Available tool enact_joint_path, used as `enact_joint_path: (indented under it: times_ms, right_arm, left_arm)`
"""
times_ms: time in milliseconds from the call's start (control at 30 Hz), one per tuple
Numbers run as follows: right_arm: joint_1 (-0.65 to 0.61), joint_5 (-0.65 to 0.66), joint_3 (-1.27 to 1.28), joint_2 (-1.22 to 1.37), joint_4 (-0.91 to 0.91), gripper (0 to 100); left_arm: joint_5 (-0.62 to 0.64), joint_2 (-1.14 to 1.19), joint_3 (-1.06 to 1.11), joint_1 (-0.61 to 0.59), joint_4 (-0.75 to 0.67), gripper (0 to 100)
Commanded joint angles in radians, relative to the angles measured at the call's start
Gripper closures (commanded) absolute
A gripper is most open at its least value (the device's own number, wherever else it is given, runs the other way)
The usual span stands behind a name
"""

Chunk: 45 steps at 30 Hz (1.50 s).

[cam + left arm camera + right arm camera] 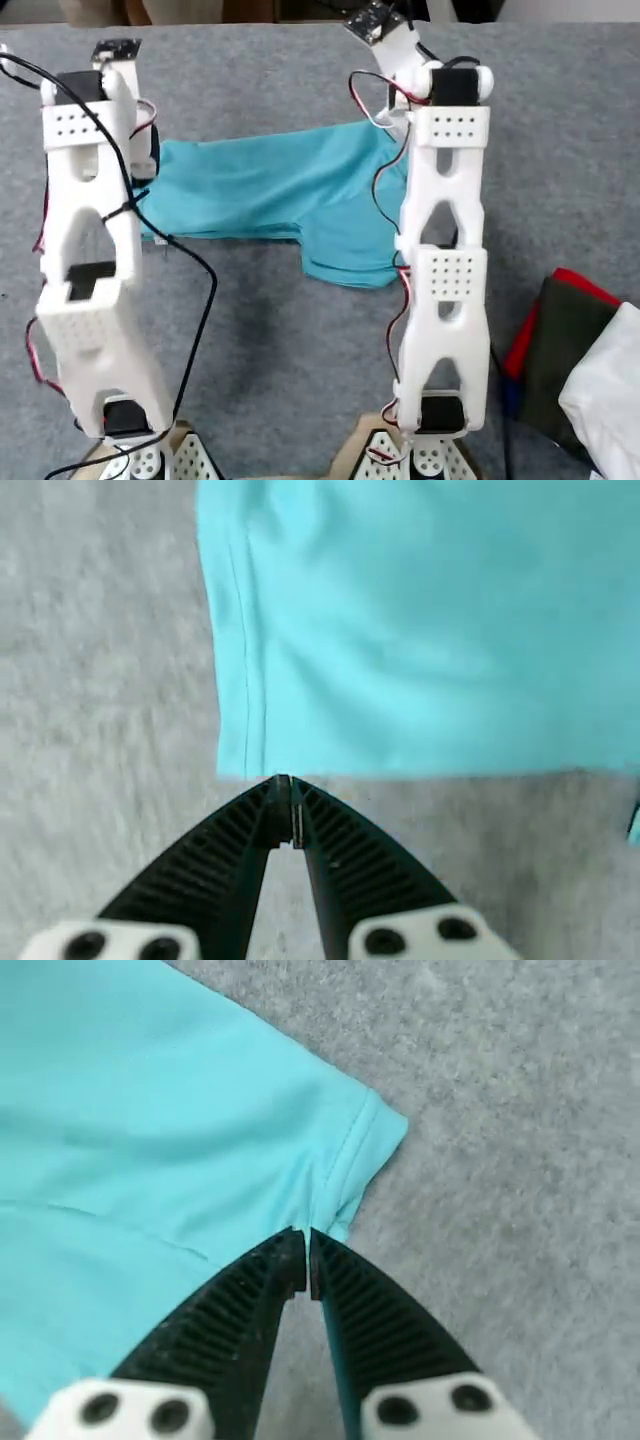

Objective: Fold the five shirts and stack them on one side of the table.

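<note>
Surface: grey felt-like table cover (260, 350), with both arms mounted at its near edge.
Teal shirt (270, 190): lies stretched across the far middle of the table between the two arms, with one part hanging toward the near side beside the right arm (445, 250).
Right gripper (305, 1235): jaws pressed together above the teal shirt's hem near a corner, with no cloth between them.
Left gripper (283, 785): jaws together at the shirt's hemmed corner; a grip on the cloth cannot be confirmed.
High view adds: a pile of clothes (575, 350), dark, red and white, at the table's right edge, well apart from the shirt.
</note>
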Motion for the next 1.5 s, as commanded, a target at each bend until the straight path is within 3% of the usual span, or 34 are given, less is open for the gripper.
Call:
enact_joint_path:
  times_ms: [0,233,467,667,933,1200,1467]
  right_arm:
    - [-0.013,-0.031,0.263,-0.249,0.017,96.8]
    - [-0.019,-0.035,0.912,-0.682,0.009,96.6]
    - [-0.021,-0.064,1.394,-0.946,-0.011,96.2]
    - [-0.054,-0.140,1.632,-1.052,-0.061,80.7]
    - [-0.139,-0.155,1.802,-1.021,-0.206,79.6]
    - [-0.050,-0.152,1.764,-0.874,-0.344,79.6]
    - [-0.047,-0.152,1.681,-0.727,-0.344,80.4]
  left_arm:
    - [-0.006,-0.200,0.253,-0.026,-0.092,98]
    - [-0.077,-0.455,0.733,-0.066,-0.301,98]
    - [-0.075,-0.627,0.977,-0.046,-0.384,98]
    - [-0.069,-0.651,1.085,0.017,-0.399,98]
    - [0.063,-0.647,1.241,0.110,-0.624,98]
    - [0.157,-0.647,1.329,0.130,-0.821,98]
    - [0.157,-0.647,1.350,0.133,-0.861,98]
